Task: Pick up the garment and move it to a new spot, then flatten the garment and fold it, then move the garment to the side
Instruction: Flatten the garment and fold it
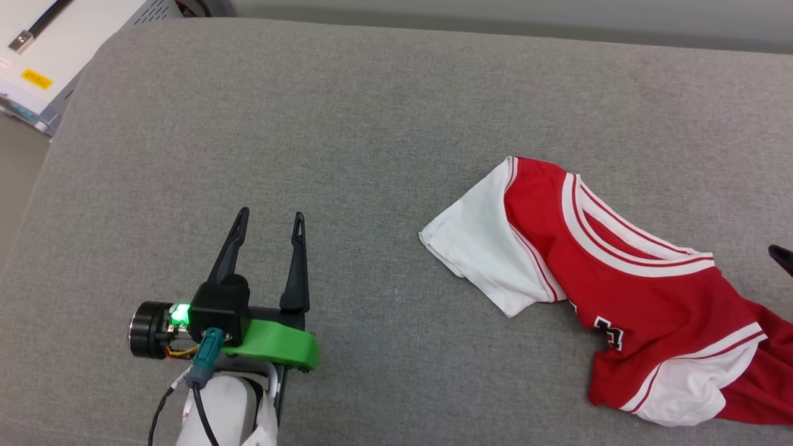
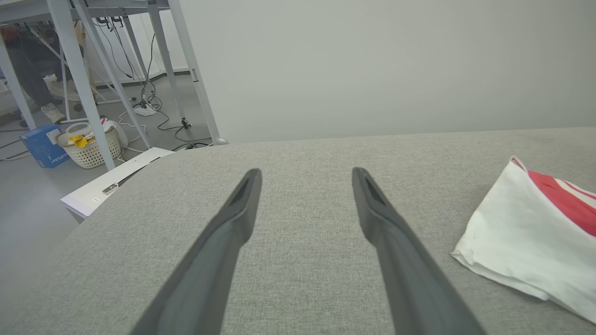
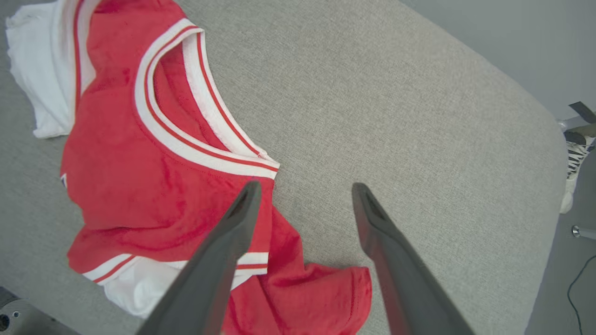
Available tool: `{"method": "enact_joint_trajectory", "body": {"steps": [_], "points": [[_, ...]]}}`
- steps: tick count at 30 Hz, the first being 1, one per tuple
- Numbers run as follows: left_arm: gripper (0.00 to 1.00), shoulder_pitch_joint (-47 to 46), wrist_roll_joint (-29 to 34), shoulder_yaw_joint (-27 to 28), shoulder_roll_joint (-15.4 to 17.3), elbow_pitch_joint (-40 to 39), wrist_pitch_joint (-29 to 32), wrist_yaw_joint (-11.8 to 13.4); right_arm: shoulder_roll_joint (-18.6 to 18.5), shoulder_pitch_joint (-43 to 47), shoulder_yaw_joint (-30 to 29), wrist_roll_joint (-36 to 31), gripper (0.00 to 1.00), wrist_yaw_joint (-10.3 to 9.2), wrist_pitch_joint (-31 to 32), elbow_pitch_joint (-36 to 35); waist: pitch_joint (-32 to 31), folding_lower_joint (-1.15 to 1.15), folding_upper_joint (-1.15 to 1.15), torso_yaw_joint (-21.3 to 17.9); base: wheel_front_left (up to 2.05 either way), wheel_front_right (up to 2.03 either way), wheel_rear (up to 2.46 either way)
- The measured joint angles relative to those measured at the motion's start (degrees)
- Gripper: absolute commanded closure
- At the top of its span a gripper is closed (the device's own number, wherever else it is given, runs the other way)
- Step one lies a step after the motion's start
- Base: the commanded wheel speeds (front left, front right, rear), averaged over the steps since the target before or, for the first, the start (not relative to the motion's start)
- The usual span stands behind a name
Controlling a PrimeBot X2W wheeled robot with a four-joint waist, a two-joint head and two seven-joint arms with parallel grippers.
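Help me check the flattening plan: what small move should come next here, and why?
Probably lower the right gripper to the near end of the collar by the shoulder and pinch it there. The garment lies crumpled on the gray cushion, both grippers stand open and empty, and the left one hangs over bare cushion, apart from the cloth. The right gripper hovers over the red body.
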Motion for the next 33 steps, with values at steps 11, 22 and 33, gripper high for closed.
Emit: {"method": "enact_joint_trajectory", "body": {"steps": [11,22,33], "points": [[0.00,-3.44,-0.05,-1.65,-0.38,-0.64,0.00,0.01,2.03,-11.25,13.97,1.54,0.00,0.00,6.88,12.28,5.10,0.00,0.00,2.06,0.00,0.00,0.00],[0.00,-5.08,-0.21,-2.82,-0.57,0.04,0.00,0.16,2.46,-14.10,23.86,3.02,0.00,0.02,2.81,21.76,8.11,0.00,0.00,3.90,0.00,0.00,0.00],[0.00,-3.76,-0.20,-1.53,-0.63,0.92,0.00,0.33,0.80,-12.35,23.10,2.93,1.00,0.00,-12.76,15.29,2.98,0.00,0.00,1.79,0.00,0.00,0.00]]}}
